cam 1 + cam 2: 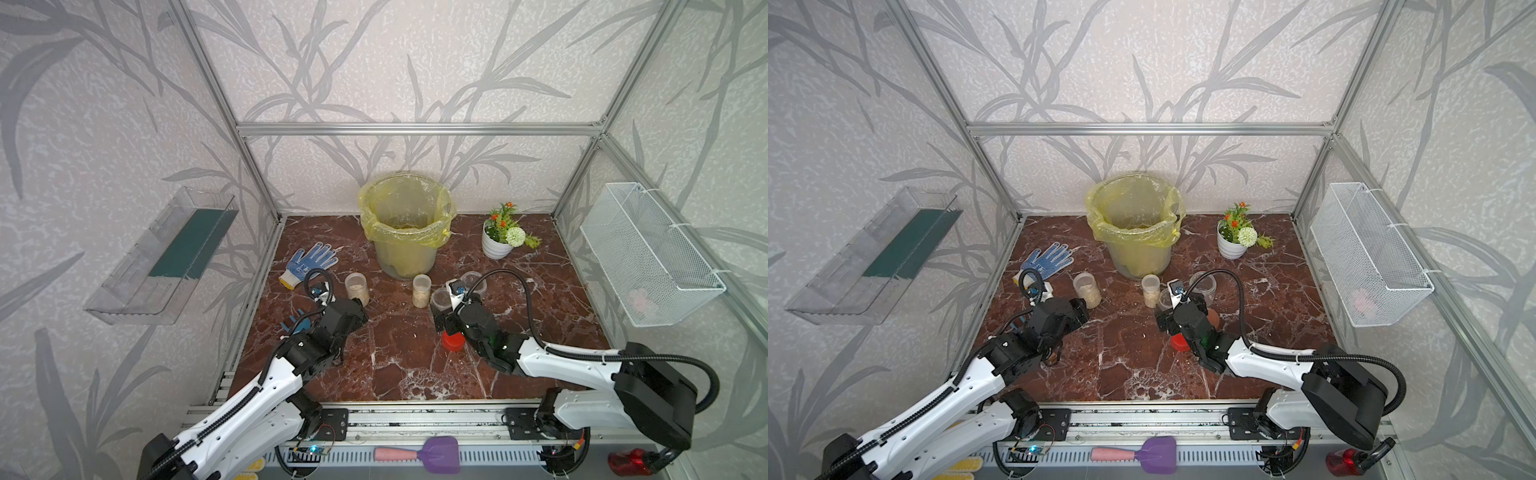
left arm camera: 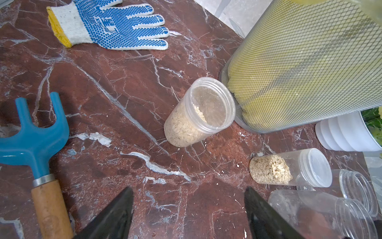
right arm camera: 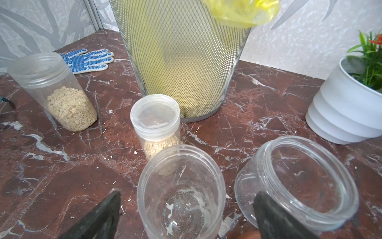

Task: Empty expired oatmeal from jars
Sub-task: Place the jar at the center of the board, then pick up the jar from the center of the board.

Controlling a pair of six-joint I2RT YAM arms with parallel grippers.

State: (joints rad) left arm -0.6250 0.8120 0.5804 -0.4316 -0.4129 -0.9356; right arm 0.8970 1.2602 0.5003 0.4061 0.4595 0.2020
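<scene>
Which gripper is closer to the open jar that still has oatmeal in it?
Left. The left gripper stands open just short of that open jar; the right gripper straddles an empty jar farther off, past the lidded jar.

Back centre of red-brown marble tabletop (image 1: 407, 365): upright wire-mesh waste bin (image 1: 405, 253) lined with yellow bag (image 1: 374, 226); white ribbed flower pot (image 1: 495, 246) with green sprigs, orange and white blooms stands apart to its right. Left of bin, blue-dotted work glove (image 1: 309, 262) lies flat; nearer the front, blue hand rake (image 2: 35, 134) with wooden handle. Clear shelf (image 1: 158, 266) on left wall, white wire basket (image 1: 648, 257) on right wall, purple scoop (image 1: 440, 455) on front rail.
</scene>
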